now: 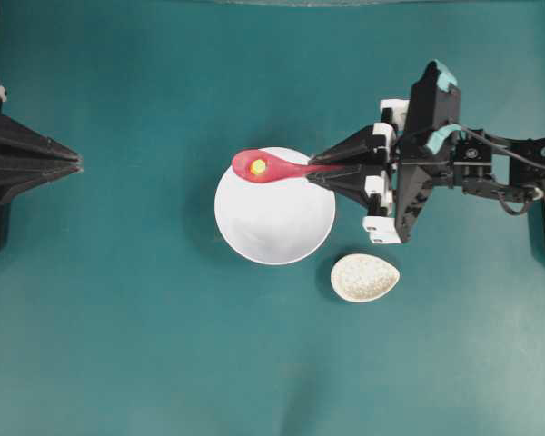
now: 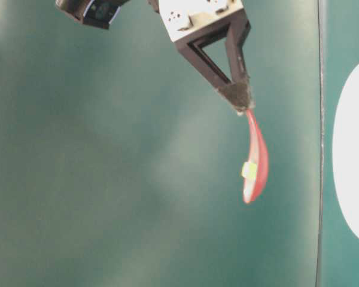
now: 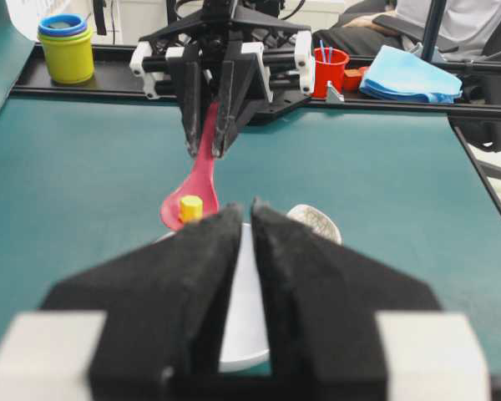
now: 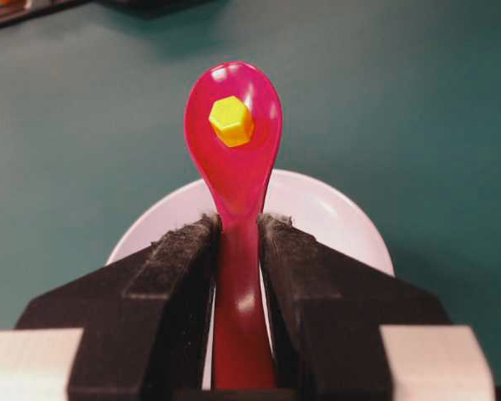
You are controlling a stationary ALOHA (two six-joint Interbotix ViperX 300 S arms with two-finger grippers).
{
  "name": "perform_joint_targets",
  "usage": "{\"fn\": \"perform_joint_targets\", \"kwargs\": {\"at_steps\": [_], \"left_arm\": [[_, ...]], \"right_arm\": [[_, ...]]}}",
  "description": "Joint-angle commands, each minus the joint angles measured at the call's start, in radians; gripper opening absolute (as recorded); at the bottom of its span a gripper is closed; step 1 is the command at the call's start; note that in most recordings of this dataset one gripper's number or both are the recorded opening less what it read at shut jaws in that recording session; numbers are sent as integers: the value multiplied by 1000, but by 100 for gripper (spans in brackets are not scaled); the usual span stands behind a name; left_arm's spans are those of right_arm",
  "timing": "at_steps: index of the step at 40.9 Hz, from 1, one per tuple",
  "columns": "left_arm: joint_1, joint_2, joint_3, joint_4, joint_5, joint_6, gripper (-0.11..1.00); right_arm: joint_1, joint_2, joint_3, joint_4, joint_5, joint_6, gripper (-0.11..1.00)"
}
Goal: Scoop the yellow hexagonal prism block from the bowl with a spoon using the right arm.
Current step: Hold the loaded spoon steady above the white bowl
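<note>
While the left gripper (image 1: 73, 163) rests at the left table edge, well apart from the work, its jaws stand nearly together on nothing, as the left wrist view shows. Next to the right, the block (image 1: 258, 167) sits in the scoop of the spoon (image 1: 272, 168), above the far-left rim of the bowl (image 1: 274, 218) and clear of it. The spoon's long axis runs level from the scoop rightward along the handle into the right gripper (image 1: 320, 168), which clamps that handle between its two pads; the block therefore lies straight out ahead of the fingertips, on the left. The right arm is the nearer by far. The block is a small, hard-edged, six-sided piece, loose and unrestrained. The spoon is glossy and smooth, so tilting about the handle would probably shed the block. The bowl is plain, white and round. The spoon rest (image 1: 365, 277) is speckled and teardrop-shaped.
</note>
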Motion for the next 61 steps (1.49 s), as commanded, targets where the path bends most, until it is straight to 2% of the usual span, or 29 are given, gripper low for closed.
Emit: {"fn": "perform_joint_targets", "kwargs": {"at_steps": [1,37,61], "left_arm": [[2,3,-31,-2,-6,-2,14],[2,3,-34,-2,-77,9,14],[2,3,-34,0,-71,17,14]], "right_arm": [[9,-35,-6,-3,-14,-2,25],[15,-98,18,-8,12,-5,25],[15,-117,26,-8,18,-2,25]]}}
